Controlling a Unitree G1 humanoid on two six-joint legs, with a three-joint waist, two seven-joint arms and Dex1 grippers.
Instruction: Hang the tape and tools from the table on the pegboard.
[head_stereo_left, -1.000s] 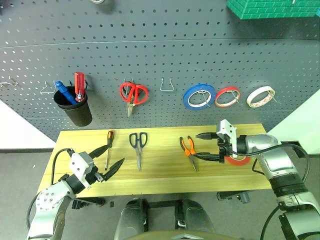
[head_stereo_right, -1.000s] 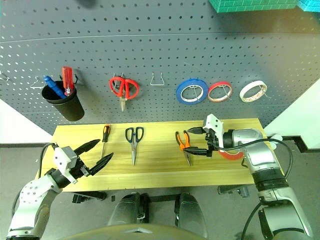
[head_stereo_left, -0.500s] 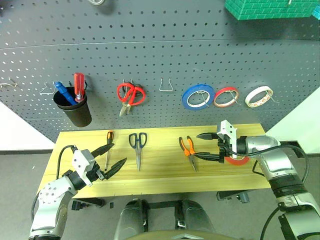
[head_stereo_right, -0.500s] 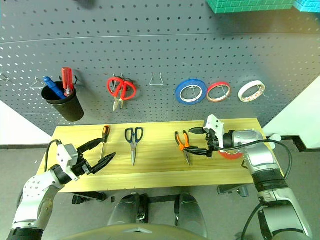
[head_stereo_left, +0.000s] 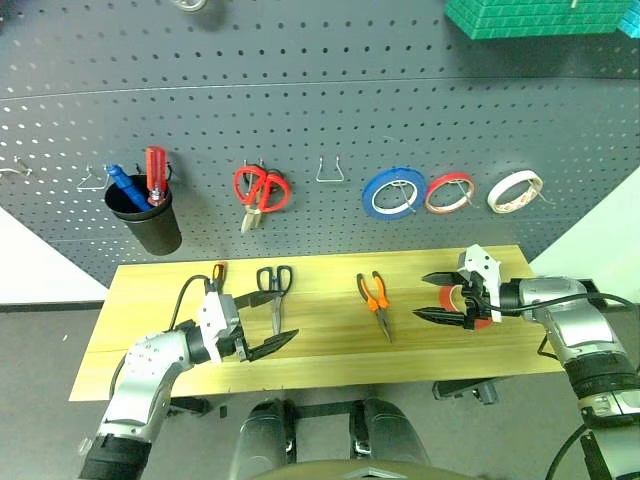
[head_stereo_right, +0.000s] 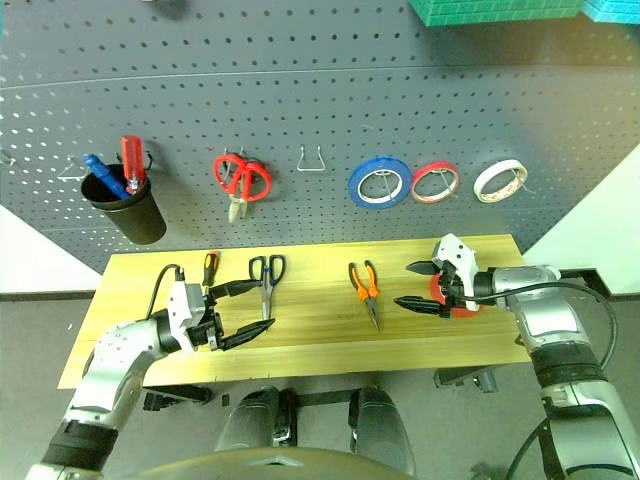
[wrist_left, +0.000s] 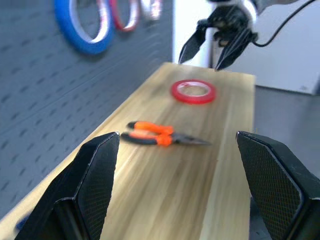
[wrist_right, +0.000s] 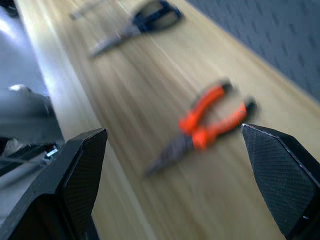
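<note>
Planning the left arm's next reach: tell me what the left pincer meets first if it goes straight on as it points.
Probably the pliers: the open left pincer points along the table toward them, with the red tape farther on. Height above the wood is unclear, so it might pass over them.

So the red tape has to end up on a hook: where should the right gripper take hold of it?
Judging by its pose, grip the ring wall. The red tape lies flat on the table with its hole facing up, so the open right gripper could come from above, one finger inside the hole, one outside.
</note>
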